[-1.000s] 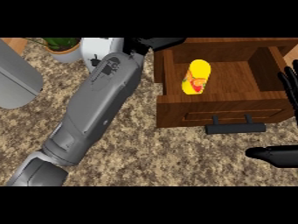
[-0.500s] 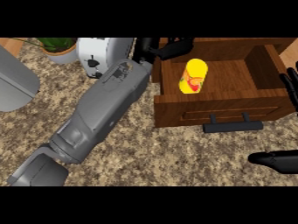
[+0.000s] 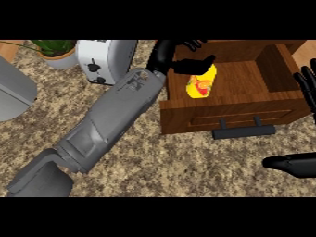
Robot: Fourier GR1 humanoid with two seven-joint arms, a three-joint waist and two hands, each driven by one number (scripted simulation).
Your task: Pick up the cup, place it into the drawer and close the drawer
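where drawer (image 3: 236, 113) gapes, cup (image 3: 202, 84) inside.

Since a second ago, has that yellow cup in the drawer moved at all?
No. The yellow cup lies at the same spot against the drawer, by its left wall. Only the left hand above it has shifted.

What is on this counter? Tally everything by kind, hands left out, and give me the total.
Cups: 1, the yellow cup lying in the drawer.
Drawers: 1, the open wooden drawer.
Toasters: 1, the white toaster.
Potted plants: 1, the potted plant.
Other objects: 1, the large grey object at the left.
Total: 5
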